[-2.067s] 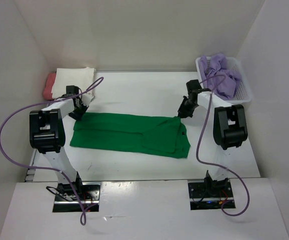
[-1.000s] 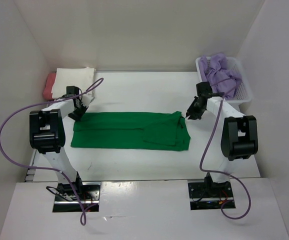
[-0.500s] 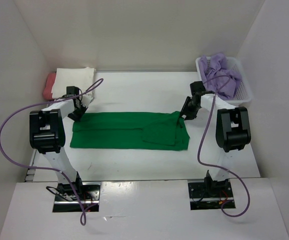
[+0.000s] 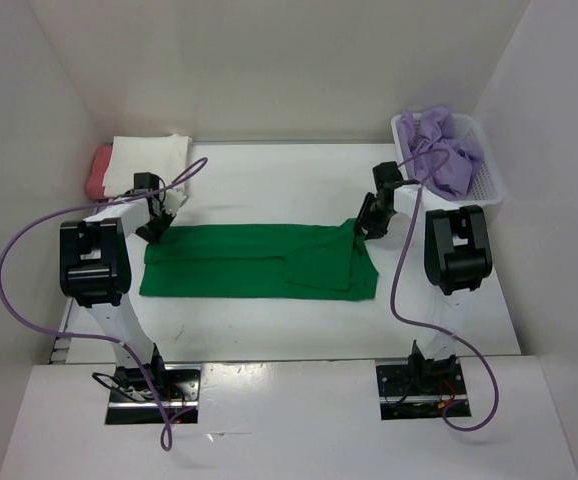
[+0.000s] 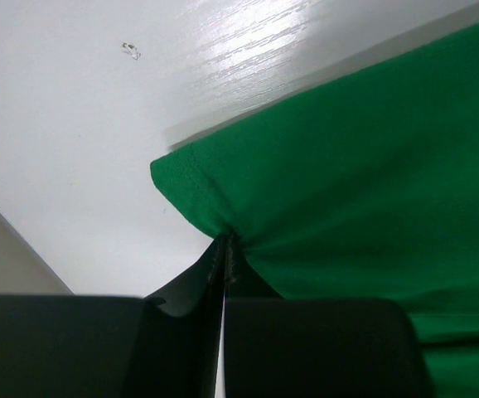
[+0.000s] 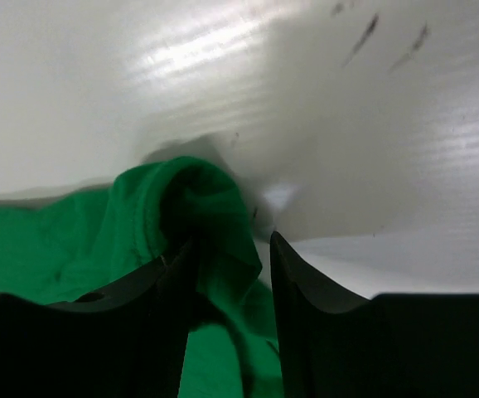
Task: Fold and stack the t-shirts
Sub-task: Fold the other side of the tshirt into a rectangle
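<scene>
Green t-shirt lay stretched flat across the middle of the tabletop. Left gripper was clamped tight on its far left corner. Right gripper stood partly open, one finger either side of the bunched right corner, squeezing nothing. Lavender t-shirt sat heaped in the basket, and the cream t-shirt lay beside the salmon-red t-shirt, far left.

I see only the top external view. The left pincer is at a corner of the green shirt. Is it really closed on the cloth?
Observer: Yes. The left wrist view shows the left pincer shut, pinching the hem of the green shirt beside a corner.
Operator: And the right one?
Observer: The right pincer is open; a bunched fold of the shirt sits between its fingers, not clamped.
Operator: Is the table there clean?
Observer: No, the table has small dark streaks beyond the fold.
</scene>
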